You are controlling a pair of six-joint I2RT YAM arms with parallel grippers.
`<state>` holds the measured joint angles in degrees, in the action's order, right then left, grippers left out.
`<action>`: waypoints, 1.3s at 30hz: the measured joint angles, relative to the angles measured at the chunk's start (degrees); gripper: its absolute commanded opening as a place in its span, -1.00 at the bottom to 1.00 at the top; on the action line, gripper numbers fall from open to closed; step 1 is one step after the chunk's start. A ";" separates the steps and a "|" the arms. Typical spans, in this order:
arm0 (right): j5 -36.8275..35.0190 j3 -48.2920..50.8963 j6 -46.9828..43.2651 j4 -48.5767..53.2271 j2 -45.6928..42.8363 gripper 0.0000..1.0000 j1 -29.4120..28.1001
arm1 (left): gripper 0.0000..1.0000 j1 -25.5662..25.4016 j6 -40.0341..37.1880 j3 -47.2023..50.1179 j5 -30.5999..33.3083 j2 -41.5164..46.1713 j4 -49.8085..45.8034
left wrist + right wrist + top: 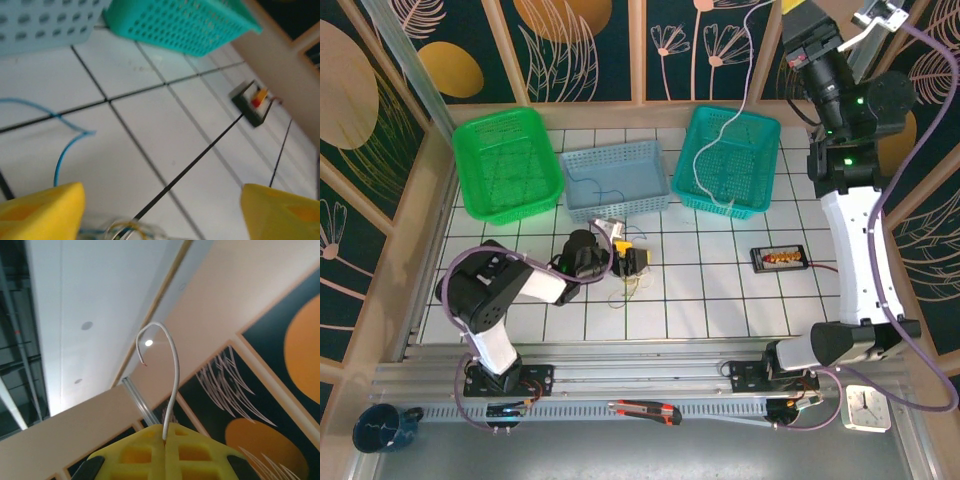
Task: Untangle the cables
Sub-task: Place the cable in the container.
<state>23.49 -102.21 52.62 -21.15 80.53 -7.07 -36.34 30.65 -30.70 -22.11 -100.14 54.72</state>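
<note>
A small knot of cables [632, 287] lies on the white tiled table just in front of my left gripper [630, 266]. In the left wrist view the left gripper [160, 215] is open, its yellow fingers [40, 210] wide apart with the knot's loops [125, 230] low between them. A dark grout line runs from the knot toward the small black box [255, 102]. A blue cable [65, 150] curls to the left. My right gripper [165, 432] is raised high and shut on the white cable [172, 380]. That white cable [740, 100] hangs down into the teal basket [760, 130].
A green basket [470, 180], a blue-grey basket [650, 160] and the teal basket line the back of the table. The black box [780, 258] with its red lead sits at the right. A utility knife [645, 410], a clock [865, 408] and a mug [380, 428] lie along the near rail.
</note>
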 measured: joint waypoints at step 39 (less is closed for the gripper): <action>-22.21 32.65 -17.57 -1.90 17.35 -1.00 -1.84 | 0.97 0.39 2.03 -7.61 14.93 20.65 -18.12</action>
<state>1.28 -69.56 35.05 -23.05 97.89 -8.91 -35.94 32.69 -38.30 -7.18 -79.48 36.60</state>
